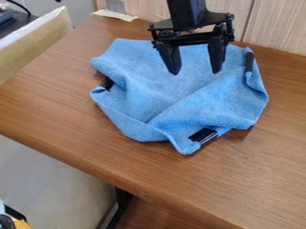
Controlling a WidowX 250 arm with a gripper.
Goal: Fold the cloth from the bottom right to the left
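So the black two-finger gripper (pixel 195 71) is hanging down from the top of the view, over the back half of the cloth, with its fingers spread wide apart. It's got hold of nothing, there's just a gap with blue fabric visible behind it. Can't really tell how high above the cloth the tips are.

The soft blue fabric cloth (pixel 149 80) is lying pretty rumpled on the brown wood-grain table (pixel 60 103), around the middle and back of the top. One long fold runs at a slant from the front middle up toward the right side, and the front edge comes to a crumpled point that aims at the camera. The left edge has a notch in it, and the right edge is kinda bunched up.

There are three small dark pieces along the rim: a shiny black rectangular piece (pixel 203 135) at the front beside that point, a dark narrow piece (pixel 108 83) in the left notch, and a slim black strip (pixel 249 61) up at the back right. No clue what they are, tbh.

Around all that, a pale wood-grain panel (pixel 275 27) stands behind the table, a crumpled whitish scrap (pixel 115 15) sits at the table's back left, and a black metal leg (pixel 122 201) shows below the front edge.
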